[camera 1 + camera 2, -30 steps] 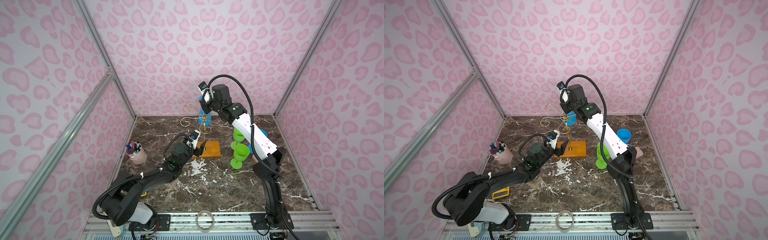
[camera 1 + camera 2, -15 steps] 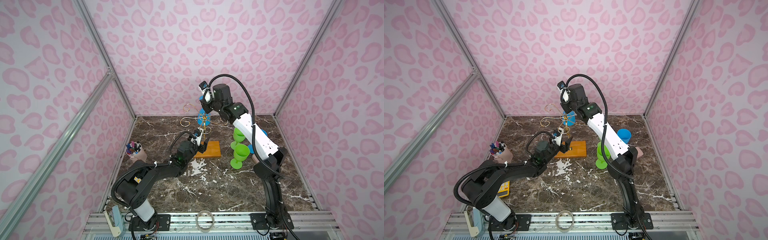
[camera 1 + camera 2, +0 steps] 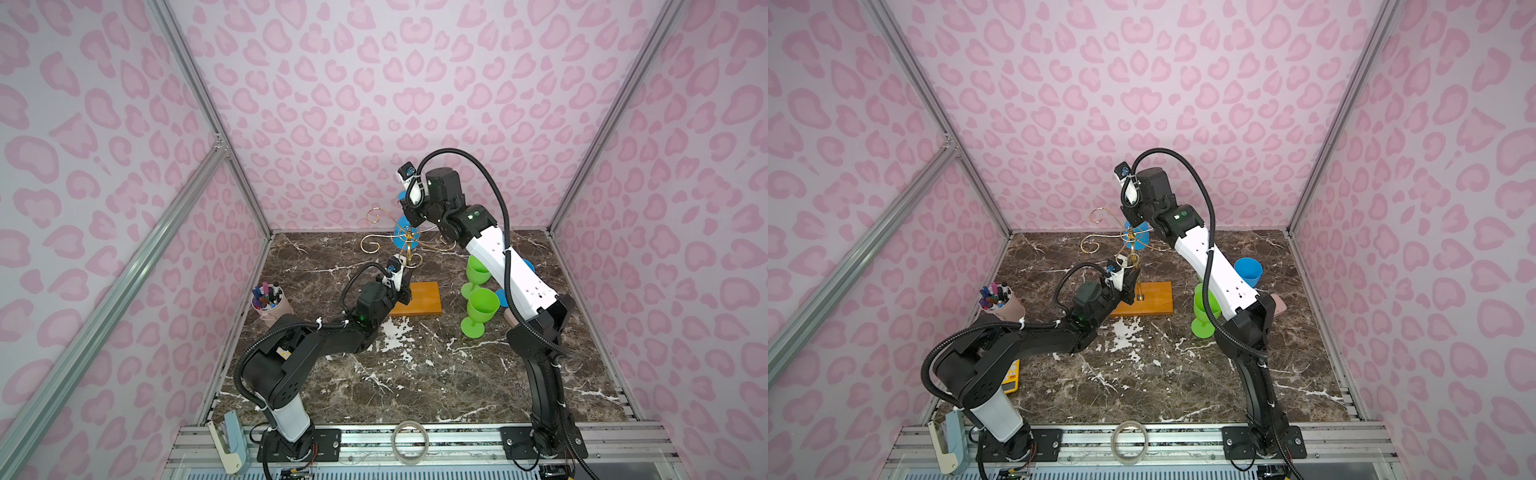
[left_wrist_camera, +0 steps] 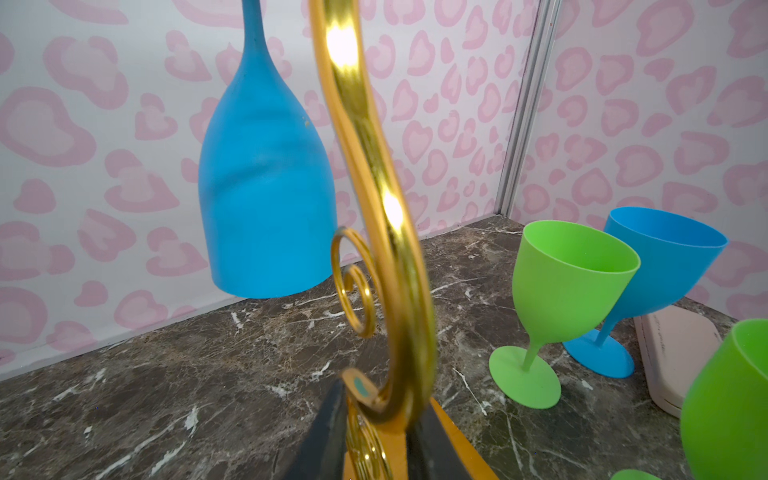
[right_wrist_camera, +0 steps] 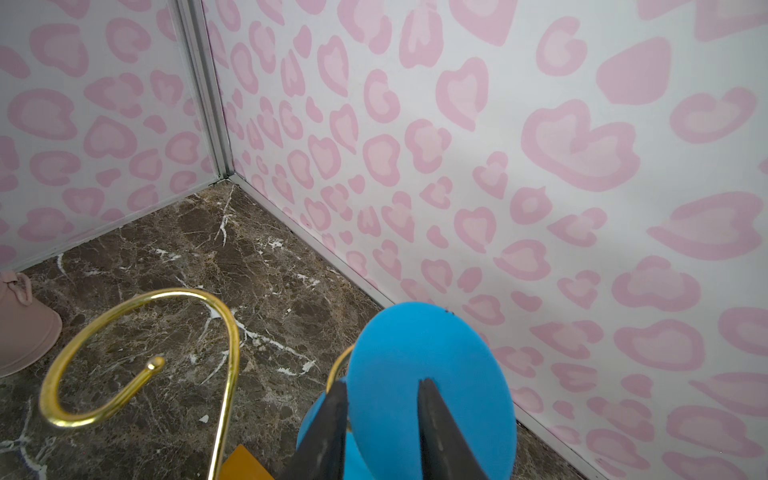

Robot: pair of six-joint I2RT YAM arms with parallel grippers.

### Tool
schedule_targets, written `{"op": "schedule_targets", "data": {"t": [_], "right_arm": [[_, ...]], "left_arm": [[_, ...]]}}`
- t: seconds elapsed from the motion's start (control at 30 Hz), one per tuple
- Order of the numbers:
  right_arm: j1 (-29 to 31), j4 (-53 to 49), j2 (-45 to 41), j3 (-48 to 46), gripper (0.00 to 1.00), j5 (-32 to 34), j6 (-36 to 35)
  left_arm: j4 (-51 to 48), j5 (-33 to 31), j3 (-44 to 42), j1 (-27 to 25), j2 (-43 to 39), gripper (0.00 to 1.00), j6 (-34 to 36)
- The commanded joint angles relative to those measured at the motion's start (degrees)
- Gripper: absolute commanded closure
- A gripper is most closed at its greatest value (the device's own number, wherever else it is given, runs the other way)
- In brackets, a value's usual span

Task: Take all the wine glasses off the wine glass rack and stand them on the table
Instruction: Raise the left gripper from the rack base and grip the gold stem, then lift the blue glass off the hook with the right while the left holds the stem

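Left pincer (image 4: 380, 399), wide a second ago, is now closing on the rack (image 4: 361, 137) post; right pincer (image 5: 382, 384) grips the hanging wine glass (image 5: 428, 345), so lift-off looks nearly ready.

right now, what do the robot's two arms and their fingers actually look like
Both arms have black joints and white shell sections: the left arm is white only near its base, the right arm along its forearm, dotted with small holes. Each carries a black ribbed cable cinched with white ties, a small green light and a white wrist camera. The fingers are dark, tapered wedges.
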Motion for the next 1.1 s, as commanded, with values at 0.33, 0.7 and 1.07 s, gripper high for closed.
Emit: {"op": "schedule_targets", "data": {"t": [0.33, 0.7, 1.07], "right_arm": [[0.0, -0.3, -0.8, -0.2, 0.70, -0.6, -0.1], [0.0, -0.3, -2.2, -2.1, 0.67, -0.5, -0.1], [-3.3, 2.7, -9.6, -8.8, 0.33, -2.8, 6.2]], "left_arm": [[3.0, -0.9, 1.8, 0.0, 1.5, 0.83, -0.9], [2.4, -2.4, 1.4, 0.0, 1.0, 0.88, -1.0], [2.3, -2.9, 0.2, 0.0, 0.5, 0.90, -1.2]]}}
